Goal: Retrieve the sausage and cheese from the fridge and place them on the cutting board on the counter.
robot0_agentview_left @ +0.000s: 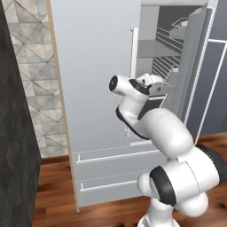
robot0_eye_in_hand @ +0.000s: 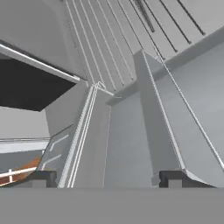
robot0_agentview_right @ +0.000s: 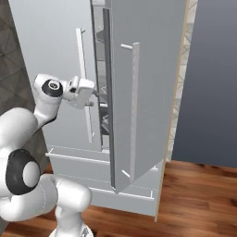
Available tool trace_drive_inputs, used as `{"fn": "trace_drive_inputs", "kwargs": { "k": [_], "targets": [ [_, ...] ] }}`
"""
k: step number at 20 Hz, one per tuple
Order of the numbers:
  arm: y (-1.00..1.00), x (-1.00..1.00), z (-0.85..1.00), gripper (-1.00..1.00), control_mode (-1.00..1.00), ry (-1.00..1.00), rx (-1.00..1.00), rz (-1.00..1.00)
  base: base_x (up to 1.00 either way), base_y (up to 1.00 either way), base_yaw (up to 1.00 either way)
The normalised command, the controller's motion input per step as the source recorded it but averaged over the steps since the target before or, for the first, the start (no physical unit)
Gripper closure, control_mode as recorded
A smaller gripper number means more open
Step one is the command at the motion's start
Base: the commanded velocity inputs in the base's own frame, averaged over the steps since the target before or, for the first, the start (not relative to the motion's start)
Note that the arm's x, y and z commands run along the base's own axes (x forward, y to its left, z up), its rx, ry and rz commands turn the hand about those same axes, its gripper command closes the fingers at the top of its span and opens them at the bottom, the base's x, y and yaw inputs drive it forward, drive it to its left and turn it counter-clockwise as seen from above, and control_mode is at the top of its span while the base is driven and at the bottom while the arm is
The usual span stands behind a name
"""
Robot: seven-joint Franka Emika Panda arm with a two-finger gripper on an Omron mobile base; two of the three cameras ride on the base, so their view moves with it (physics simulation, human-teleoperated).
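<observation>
The fridge (robot0_agentview_left: 95, 66) is a tall pale-grey unit with its left door shut and its right door (robot0_agentview_right: 143, 78) swung open. My gripper (robot0_agentview_right: 94, 94) reaches into the gap between the doors at mid height, among the wire shelves (robot0_agentview_left: 170, 66). In the hand view my gripper (robot0_eye_in_hand: 108, 178) is open, its fingertips (robot0_eye_in_hand: 43, 178) wide apart over a grey shelf wall, with nothing between them. An orange-brown strip (robot0_eye_in_hand: 17, 171) sits at the lower left; I cannot tell what it is. The sausage, the cheese, the cutting board and the counter are out of view.
The open door's long white handle (robot0_agentview_right: 134, 106) stands well to the right of my hand. Two drawers (robot0_agentview_left: 115, 170) lie at the fridge's base. A dark wall (robot0_agentview_left: 13, 133) rises on the left, with a tiled wall (robot0_agentview_left: 37, 75) behind it. The floor (robot0_agentview_right: 194, 199) is wooden.
</observation>
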Motion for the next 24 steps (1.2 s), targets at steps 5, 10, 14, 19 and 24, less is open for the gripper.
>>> {"fn": "trace_drive_inputs", "kwargs": {
  "k": [5,10,14,19,24],
  "targets": [
    [-0.81,0.00,0.00,-1.00,-1.00,0.21,0.00,-0.15,0.00,0.00,0.00],
    [-1.00,-0.11,-0.08,-1.00,-1.00,0.17,0.00,-0.12,0.00,0.00,0.00],
    [-1.00,-0.41,-0.25,-1.00,-1.00,0.22,0.00,-0.08,0.00,0.00,0.00],
    [-1.00,-0.58,-0.33,-1.00,-1.00,0.22,0.00,-0.08,0.00,0.00,0.00],
    [-1.00,-0.44,-0.28,-1.00,-1.00,0.19,0.00,-0.07,0.00,0.00,0.00]
  ]
}}
